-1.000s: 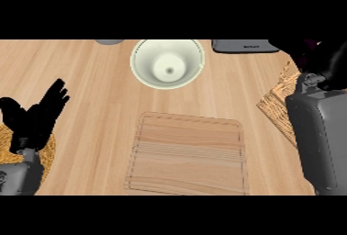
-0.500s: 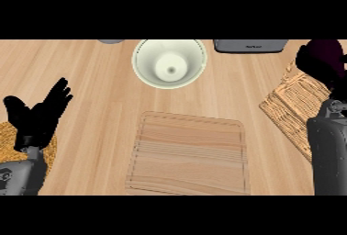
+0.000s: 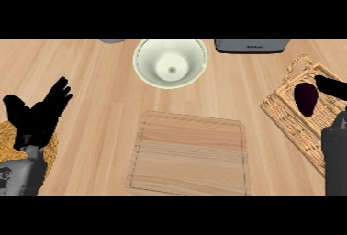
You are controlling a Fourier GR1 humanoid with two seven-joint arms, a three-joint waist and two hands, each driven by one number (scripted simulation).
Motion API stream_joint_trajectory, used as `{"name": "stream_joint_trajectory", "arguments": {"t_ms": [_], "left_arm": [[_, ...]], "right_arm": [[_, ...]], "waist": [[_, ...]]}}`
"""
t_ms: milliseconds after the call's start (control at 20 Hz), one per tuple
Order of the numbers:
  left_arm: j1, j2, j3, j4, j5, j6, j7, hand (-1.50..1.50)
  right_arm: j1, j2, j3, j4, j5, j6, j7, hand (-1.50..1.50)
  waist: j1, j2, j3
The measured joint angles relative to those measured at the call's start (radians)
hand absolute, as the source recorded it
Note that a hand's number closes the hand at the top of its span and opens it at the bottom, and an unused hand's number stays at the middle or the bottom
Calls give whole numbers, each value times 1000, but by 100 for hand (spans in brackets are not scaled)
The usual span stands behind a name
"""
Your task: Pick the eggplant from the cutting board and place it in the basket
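Observation:
The dark purple eggplant [image 3: 306, 98] lies inside the woven basket [image 3: 293, 120] at the right edge of the counter. Of my right hand [image 3: 331, 86] only a straight black finger shows, just right of the eggplant's upper end and not curled round it; the grey forearm [image 3: 335, 158] runs down the right border. The wooden cutting board [image 3: 188, 153] in the lower middle has nothing on it. At the left my left hand [image 3: 39, 114] rests open, fingers up.
A pale round bowl [image 3: 170, 62] stands at the top centre. A grey appliance [image 3: 252, 45] sits at the top right and a small grey object [image 3: 112, 41] at the top left. A woven mat [image 3: 8, 137] lies under the left forearm.
The right hand has drawn back to the right border and let go of the eggplant, which now lies in the basket. The left hand has hardly moved.

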Motion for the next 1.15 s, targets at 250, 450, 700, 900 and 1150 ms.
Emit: {"name": "stream_joint_trajectory", "arguments": {"t_ms": [250,450,700,900,1150], "left_arm": [[6,1,10,16,1,-10,-14,0],[9,1,16,15,1,-6,-9,0],[27,-1,18,-4,-3,-2,-4,0],[43,-1,20,-25,-3,0,4,0],[62,3,32,-35,3,-4,5,0]], "right_arm": [[20,0,-55,-97,-35,-53,-7,-150],[57,23,-129,-221,-72,-114,2,-150],[204,42,-218,-468,-207,-112,11,-150],[386,59,-277,-675,-387,-68,10,-150],[615,84,-327,-747,-528,-17,-58,-150]], "waist": [[-5,-2,0],[-15,-4,0],[-28,-8,0],[-32,-9,0],[-46,-13,1]]}}
